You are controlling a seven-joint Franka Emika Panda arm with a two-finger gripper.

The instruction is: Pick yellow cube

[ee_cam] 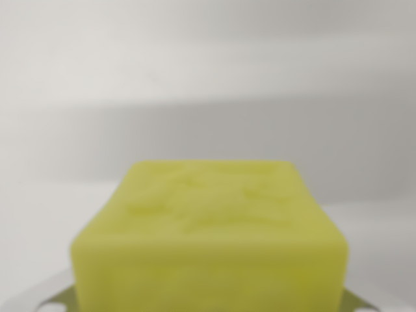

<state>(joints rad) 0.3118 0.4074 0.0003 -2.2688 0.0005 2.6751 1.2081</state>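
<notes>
White and grey fill most of the wrist view: a pale, blurred backdrop (208, 58) takes the upper half, with a darker grey band across the middle that may be a shadow or the foot of a wall, too soft to say which. Nothing else stands out on it. Next in size is the yellow cube (211, 240), which sits low and central and is so close to the lens that its edges are out of focus; its top face tilts away from the camera and shows faint raised or pressed marks that cannot be read, while its near face runs off the bottom edge. That closeness and centring fit a block sitting right at the tool, which would be where a pick needs it, though whether it rests on a surface or hangs clear of one is not shown. Smallest are two bits of shiny metal, one at the wrist view's left (55, 296) and one at the wrist view's right (354, 302), peeking out from behind the cube's lower corners. They look like parts of the gripper, or of a mount under the camera, flanking the block. The fingertips themselves are hidden, so I cannot tell if the jaws are apart, together, or clamped on the cube. My judgement is that the grasp is at hand or already made.
</notes>
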